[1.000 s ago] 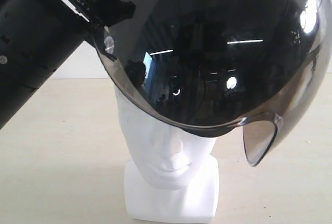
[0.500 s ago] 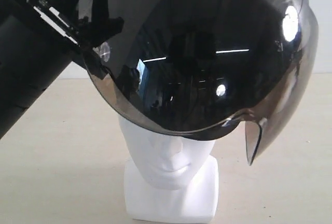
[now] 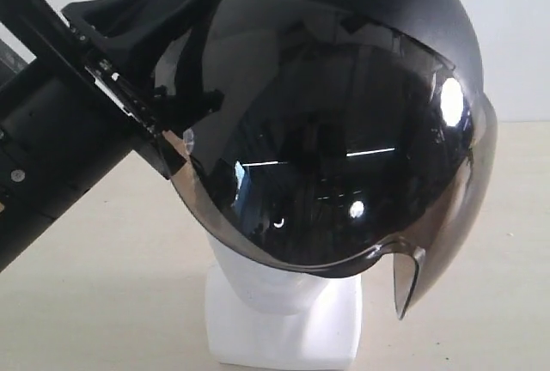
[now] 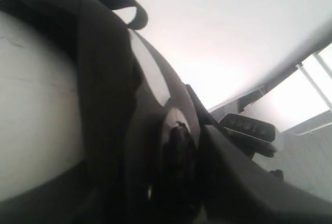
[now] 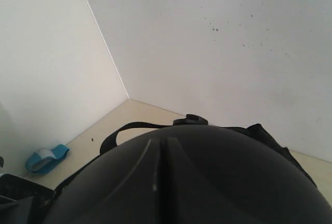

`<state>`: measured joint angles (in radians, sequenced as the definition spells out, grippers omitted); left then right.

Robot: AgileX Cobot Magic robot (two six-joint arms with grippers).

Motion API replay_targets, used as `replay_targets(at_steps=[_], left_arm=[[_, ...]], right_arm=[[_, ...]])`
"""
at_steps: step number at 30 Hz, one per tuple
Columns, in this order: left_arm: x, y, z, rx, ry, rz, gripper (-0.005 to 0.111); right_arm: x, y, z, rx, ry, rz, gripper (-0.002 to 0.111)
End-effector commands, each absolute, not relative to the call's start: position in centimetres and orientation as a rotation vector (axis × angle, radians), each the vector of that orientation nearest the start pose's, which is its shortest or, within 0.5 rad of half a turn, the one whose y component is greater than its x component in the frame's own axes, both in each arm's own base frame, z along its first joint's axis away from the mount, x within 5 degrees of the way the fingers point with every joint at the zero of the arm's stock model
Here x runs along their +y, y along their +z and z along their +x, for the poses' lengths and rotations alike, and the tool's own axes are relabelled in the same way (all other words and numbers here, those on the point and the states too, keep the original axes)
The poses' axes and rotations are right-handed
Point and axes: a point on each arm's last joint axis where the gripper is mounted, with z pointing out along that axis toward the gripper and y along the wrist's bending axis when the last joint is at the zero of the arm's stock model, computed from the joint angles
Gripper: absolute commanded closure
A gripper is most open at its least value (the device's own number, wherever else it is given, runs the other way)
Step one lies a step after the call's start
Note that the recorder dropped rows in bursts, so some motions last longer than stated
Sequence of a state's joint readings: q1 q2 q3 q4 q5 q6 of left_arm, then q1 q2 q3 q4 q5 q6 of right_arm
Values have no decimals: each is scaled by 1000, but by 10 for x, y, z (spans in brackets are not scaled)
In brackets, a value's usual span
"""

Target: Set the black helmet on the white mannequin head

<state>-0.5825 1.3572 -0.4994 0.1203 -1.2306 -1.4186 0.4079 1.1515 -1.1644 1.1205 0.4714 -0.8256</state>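
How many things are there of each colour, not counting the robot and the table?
Black: 1, the black helmet
White: 1, the white mannequin head
Blue: 1, a small blue band with a white patch
Total: 3

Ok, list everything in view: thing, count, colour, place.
black helmet: one, matte black with smoky visor, tilted over the mannequin's crown and face.
white mannequin head: one, glossy white, on the table under the helmet; only chin and neck base show.
table: one, beige, beneath the head.
blue-and-white item: one, on the table near the wall; unidentifiable.
left arm: one, black, left of the helmet.
left end effector: one, black, at the helmet's side rim; grip unclear.
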Motion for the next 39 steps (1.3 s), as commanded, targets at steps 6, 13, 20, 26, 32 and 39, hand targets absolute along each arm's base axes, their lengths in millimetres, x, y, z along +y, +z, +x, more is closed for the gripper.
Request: replay_targets(at_steps=[6, 13, 20, 26, 32, 39], left_arm=[[-109, 280, 190, 1202, -1615, -472, 102], [-99, 261, 185, 1237, -1527, -547, 102], [-94, 252, 182, 1255, -1464, -570, 102], [-87, 238, 176, 1297, -1397, -602, 102], [-79, 226, 171, 1328, -1325, -640, 102], [-69, 214, 165, 1358, -1219, -666, 102]], right_arm=[[130, 425, 217, 1752, 711, -507, 109], [133, 419, 214, 1806, 735, -548, 109], [140, 405, 223, 1880, 754, -585, 109], [144, 396, 229, 1913, 751, -619, 109], [144, 395, 229, 1918, 750, -633, 109], [144, 395, 229, 1922, 751, -639, 109]])
